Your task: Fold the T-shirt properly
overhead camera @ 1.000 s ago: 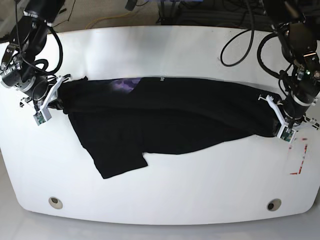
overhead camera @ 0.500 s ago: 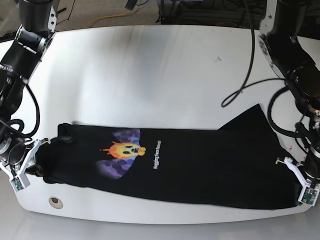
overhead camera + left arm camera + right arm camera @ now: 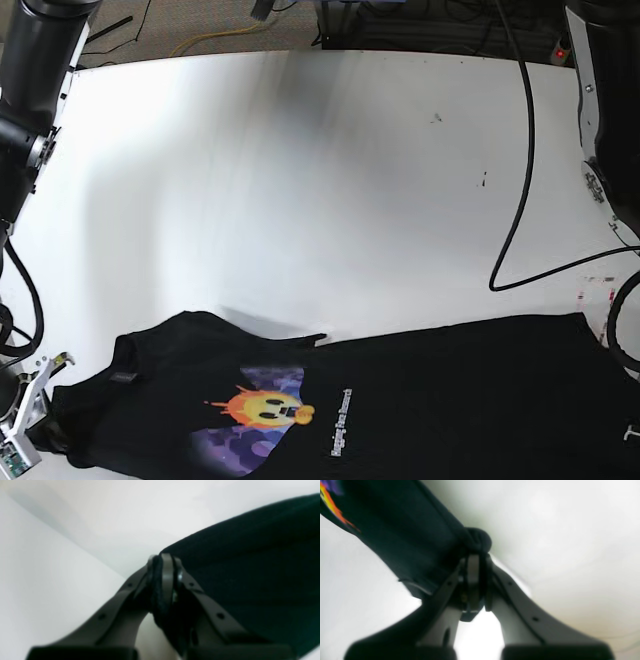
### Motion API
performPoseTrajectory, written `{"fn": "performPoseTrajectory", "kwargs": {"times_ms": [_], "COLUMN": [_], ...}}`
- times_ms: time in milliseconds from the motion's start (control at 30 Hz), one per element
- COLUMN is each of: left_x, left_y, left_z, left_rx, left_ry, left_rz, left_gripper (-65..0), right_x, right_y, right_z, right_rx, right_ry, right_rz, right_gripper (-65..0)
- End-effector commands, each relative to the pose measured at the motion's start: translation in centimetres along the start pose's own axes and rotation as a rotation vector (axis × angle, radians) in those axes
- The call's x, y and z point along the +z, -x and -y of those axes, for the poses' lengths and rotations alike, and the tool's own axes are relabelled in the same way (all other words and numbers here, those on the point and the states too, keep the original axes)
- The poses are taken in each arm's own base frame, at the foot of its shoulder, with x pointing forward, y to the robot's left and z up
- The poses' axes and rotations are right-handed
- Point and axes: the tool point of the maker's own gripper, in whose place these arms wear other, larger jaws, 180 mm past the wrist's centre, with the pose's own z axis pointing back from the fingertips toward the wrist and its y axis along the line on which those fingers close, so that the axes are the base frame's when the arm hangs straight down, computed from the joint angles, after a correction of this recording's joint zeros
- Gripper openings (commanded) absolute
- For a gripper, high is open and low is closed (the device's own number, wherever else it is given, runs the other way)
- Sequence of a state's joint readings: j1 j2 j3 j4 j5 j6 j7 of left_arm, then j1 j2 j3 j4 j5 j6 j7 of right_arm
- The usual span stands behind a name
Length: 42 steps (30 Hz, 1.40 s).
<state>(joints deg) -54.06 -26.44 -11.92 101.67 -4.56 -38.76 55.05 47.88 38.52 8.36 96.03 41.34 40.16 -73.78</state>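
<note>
Both claws clamped on black cloth. T-shirt (image 3: 400, 400) held in the air along bottom edge of base frame over white table (image 3: 300, 180), graphic side up. Right claw (image 3: 476, 555) pinches bunched fabric at lower left; left claw (image 3: 163, 562) grips an edge, off-frame at lower right.

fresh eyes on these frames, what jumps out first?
The black T-shirt stretched in the air above the table, its bright orange-and-purple graphic facing up at lower left. In the wrist views each hand, left and right, is shut on a bunched bit of the cloth.
</note>
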Motion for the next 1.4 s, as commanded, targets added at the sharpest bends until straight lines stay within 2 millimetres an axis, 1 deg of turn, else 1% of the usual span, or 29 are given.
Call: {"fn": "performPoseTrajectory", "kwargs": {"times_ms": [0, 67, 100, 167, 200, 267, 400, 433, 467, 533, 567, 600, 633, 700, 800, 833, 867, 900, 933, 1033, 1100, 1267, 1333, 1367], "left_x": [0.5, 1.0, 1.1, 1.2, 1.4, 2.4, 3.7, 4.3, 4.6, 5.4, 6.0, 6.6, 7.1, 8.3, 10.6, 11.3, 12.4, 13.1, 13.7, 16.0, 18.0, 21.8, 22.6, 22.8], "left_y": [-1.0, -1.5, -1.1, 1.4, 2.1, 3.4, 6.2, 7.5, 8.5, 10.5, 12.3, 13.6, 14.5, 16.9, 20.1, 21.0, 22.1, 22.8, 23.2, 25.0, 26.2, 28.6, 29.1, 29.2], "left_z": [-1.5, -1.4, -1.1, -0.1, 0.3, 1.2, 4.6, 5.8, 6.8, 8.0, 8.9, 9.7, 10.3, 12.6, 15.0, 16.0, 17.5, 18.4, 19.2, 21.7, 23.3, 25.2, 25.6, 25.6], "left_rx": [-0.015, -0.052, -0.055, -0.047, -0.046, -0.054, -0.089, -0.093, -0.084, -0.059, -0.035, -0.022, -0.010, 0.020, 0.054, 0.062, 0.072, 0.080, 0.087, 0.110, 0.122, 0.113, 0.112, 0.111], "left_ry": [-0.048, -0.047, -0.045, -0.025, -0.022, -0.019, 0.040, 0.065, 0.085, 0.108, 0.124, 0.139, 0.151, 0.198, 0.248, 0.272, 0.307, 0.329, 0.346, 0.406, 0.447, 0.516, 0.532, 0.534], "left_rz": [0.015, 0.031, 0.018, -0.053, -0.072, -0.097, -0.153, -0.179, -0.200, -0.243, -0.283, -0.315, -0.335, -0.394, -0.481, -0.505, -0.539, -0.560, -0.576, -0.638, -0.686, -0.782, -0.802, -0.806], "left_gripper": [-65.0, -65.0, -65.0, -65.0, -65.0, -65.0, -65.0, -65.0, -65.0, -65.0, -65.0, -65.0, -65.0, -65.0, -65.0, -65.0, -65.0, -65.0, -65.0, -65.0, -65.0, -65.0, -65.0, -65.0], "right_x": [1.9, 2.5, 2.5, 2.3, 2.2, 2.6, 3.3, 3.3, 3.4, 3.6, 3.7, 3.8, 3.8, 4.1, 5.0, 5.1, 5.3, 5.4, 5.4, 5.7, 6.1, 7.0, 7.4, 7.6], "right_y": [-0.8, -0.9, -0.6, 0.9, 1.3, 3.0, 7.1, 8.2, 9.0, 10.9, 12.2, 13.3, 14.0, 16.3, 19.1, 19.6, 20.3, 20.7, 20.9, 22.2, 23.0, 24.6, 25.1, 25.4], "right_z": [2.4, 2.3, 2.0, 0.8, 0.4, -0.9, -3.7, -4.9, -5.6, -7.0, -7.9, -8.8, -9.4, -11.2, -13.0, -13.6, -14.3, -14.9, -15.2, -17.2, -18.4, -20.8, -21.5, -21.7], "right_rx": [0.029, 0.058, 0.065, 0.076, 0.079, 0.075, 0.035, 0.012, -0.004, -0.036, -0.058, -0.081, -0.100, -0.154, -0.233, -0.251, -0.276, -0.290, -0.299, -0.335, -0.352, -0.385, -0.394, -0.396], "right_ry": [0.082, 0.097, 0.093, 0.076, 0.070, 0.059, 0.019, 0.001, -0.008, -0.029, -0.044, -0.060, -0.071, -0.099, -0.115, -0.121, -0.129, -0.137, -0.143, -0.178, -0.198, -0.238, -0.250, -0.255], "right_rz": [-0.006, -0.011, -0.021, -0.052, -0.059, -0.077, -0.128, -0.136, -0.145, -0.174, -0.197, -0.215, -0.226, -0.265, -0.311, -0.320, -0.330, -0.336, -0.341, -0.371, -0.391, -0.438, -0.456, -0.464], "right_gripper": [-65.0, -65.0, -65.0, -65.0, -65.0, -65.0, -65.0, -65.0, -65.0, -65.0, -65.0, -65.0, -65.0, -65.0, -65.0, -65.0, -65.0, -65.0, -65.0, -65.0, -65.0, -65.0, -65.0, -65.0]}}
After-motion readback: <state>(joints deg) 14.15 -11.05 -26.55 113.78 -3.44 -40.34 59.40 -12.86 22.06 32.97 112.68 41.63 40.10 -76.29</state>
